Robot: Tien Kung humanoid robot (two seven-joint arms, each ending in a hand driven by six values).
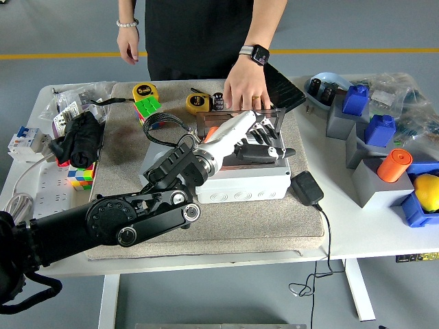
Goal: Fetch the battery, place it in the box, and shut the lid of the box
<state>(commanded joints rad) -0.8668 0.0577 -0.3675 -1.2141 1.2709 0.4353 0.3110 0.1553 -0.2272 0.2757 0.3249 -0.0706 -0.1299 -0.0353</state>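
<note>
The grey box stands mid-table on a beige mat. Its clear lid stands open at the back. My left hand, white with black fingers, is over the open box with the fingers spread and holds nothing. Something orange, probably the battery, shows beside the hand inside the box. A person at the far side rests one hand at the box's back edge; the other hand hangs free.
Two yellow tape measures and a green cube lie behind the box. A black adapter with its cable sits right of it. Grey blocks with blue pieces, an orange cylinder and a yellow ball crowd the right.
</note>
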